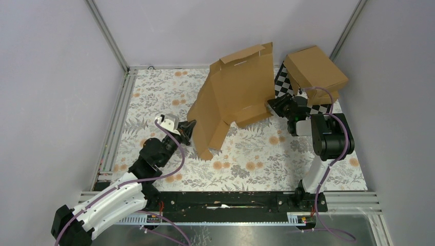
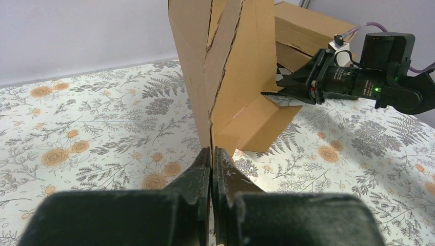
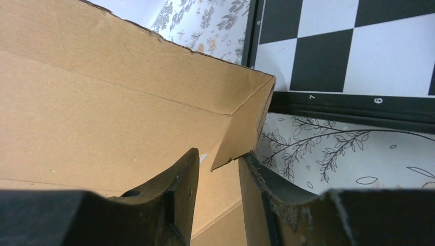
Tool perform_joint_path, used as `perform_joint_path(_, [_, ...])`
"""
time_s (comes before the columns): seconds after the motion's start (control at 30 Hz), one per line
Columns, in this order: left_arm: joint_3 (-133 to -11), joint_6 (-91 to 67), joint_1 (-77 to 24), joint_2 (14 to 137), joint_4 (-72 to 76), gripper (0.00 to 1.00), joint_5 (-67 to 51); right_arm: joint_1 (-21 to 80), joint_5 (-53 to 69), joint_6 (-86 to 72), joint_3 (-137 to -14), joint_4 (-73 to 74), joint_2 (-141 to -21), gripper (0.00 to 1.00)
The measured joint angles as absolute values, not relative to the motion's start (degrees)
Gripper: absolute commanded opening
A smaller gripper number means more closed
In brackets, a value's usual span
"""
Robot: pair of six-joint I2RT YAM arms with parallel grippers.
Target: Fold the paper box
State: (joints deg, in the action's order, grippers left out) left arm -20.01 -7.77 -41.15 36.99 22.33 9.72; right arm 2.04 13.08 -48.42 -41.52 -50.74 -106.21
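Top view: paper box (image 1: pixel 236 97) half-raised mid-table, between left gripper (image 1: pixel 185 130) and right gripper (image 1: pixel 274 106); step judged to be raising the walls.
Left wrist: jaws pinched tight on the box's lower edge.
Right wrist: jaws narrowly parted astride a flap corner (image 3: pixel 236 143), checkerboard (image 3: pixel 328 46) behind.
Next, probably: closing on that flap and folding it inward against the braced opposite edge.
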Motion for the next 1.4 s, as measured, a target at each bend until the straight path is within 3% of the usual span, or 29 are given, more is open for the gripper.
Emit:
perform_joint_path(0.23, [-20.01, -7.35, -41.8, 36.97, 22.33, 0.0, 9.74, 2.76, 10.94, -46.65, -42.7, -45.47, -106.02, 0.38])
perform_joint_path(0.47, [-20.01, -7.18, -42.41, 36.99, 22.33, 0.0, 9.69, 3.03, 9.72, -45.17, -44.12, -42.17, -106.0, 0.01])
perform_joint_path(0.5, [-20.01, -7.09, -42.48, 36.99, 22.33, 0.0, 9.67, 3.03, 9.67, -45.08, -44.25, -42.09, -106.0, 0.0])
perform_joint_path(0.77, [-20.01, -7.09, -42.87, 37.21, 22.55, 0.0, 9.67, 4.78, 7.77, -45.01, -43.59, -41.32, -103.81, 0.0])
perform_joint_path(1.13, [-20.01, -6.87, -43.64, 37.15, 22.9, 0.0, 9.32, 13.87, -0.43, -50.94, -31.09, -45.36, -93.47, 0.04])
perform_joint_path(1.4, [-20.01, -6.24, -44.34, 35.64, 23.64, 0.0, 8.56, 18.72, -3.14, -58.83, -27.7, -50.76, -95.29, 0.16])
